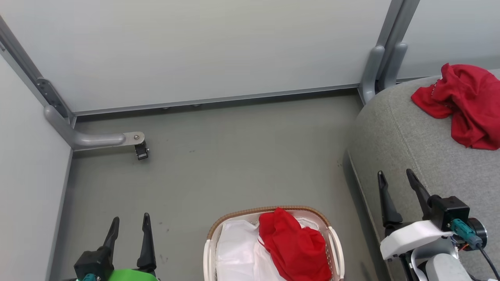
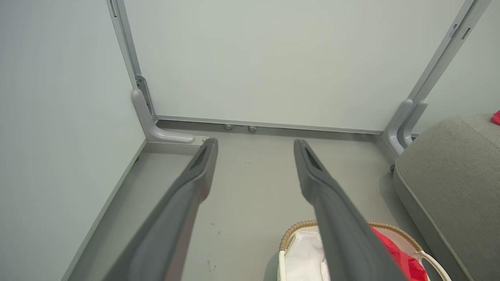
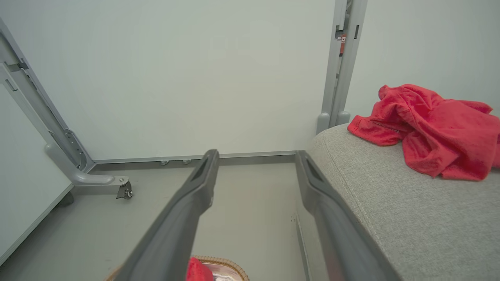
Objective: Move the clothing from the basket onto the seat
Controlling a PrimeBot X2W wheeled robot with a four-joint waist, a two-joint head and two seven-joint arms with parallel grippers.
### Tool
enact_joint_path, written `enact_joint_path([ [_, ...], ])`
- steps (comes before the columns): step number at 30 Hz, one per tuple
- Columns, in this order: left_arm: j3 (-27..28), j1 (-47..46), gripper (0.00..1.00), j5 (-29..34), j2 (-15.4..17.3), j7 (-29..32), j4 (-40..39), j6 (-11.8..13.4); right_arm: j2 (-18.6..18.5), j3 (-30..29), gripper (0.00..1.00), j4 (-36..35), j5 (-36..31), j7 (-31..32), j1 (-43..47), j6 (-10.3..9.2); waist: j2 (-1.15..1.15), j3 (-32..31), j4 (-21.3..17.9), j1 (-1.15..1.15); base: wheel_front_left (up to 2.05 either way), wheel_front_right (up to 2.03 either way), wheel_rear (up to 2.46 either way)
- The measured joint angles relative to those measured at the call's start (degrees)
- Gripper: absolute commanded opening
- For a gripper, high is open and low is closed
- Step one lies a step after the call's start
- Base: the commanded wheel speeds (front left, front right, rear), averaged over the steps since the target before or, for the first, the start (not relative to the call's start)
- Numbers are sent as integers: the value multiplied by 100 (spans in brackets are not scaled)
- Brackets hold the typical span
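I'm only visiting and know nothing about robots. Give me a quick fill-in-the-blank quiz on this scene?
1. A red garment lies on the grey ____.
2. The basket holds the other garment beside a ____ cloth.
3. The left end effector and right end effector are both ____, holding nothing.
Missing words: sofa; white; open.
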Motion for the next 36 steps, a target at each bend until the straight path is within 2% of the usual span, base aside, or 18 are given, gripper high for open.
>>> enact_joint_path([
  [10,92,-22,100,32,-18,0,79,-66,-2,222,100,64,136,0,32,0,0,-3,-52,0,0,0,0],
  [30,33,-41,100,-1,-24,-1,49,-81,-2,267,100,55,125,0,26,0,0,2,-46,0,0,0,0],
  [36,-270,-205,100,275,-27,-1,109,-142,-1,243,100,26,-10,0,23,0,0,100,-34,0,0,0,0],
])
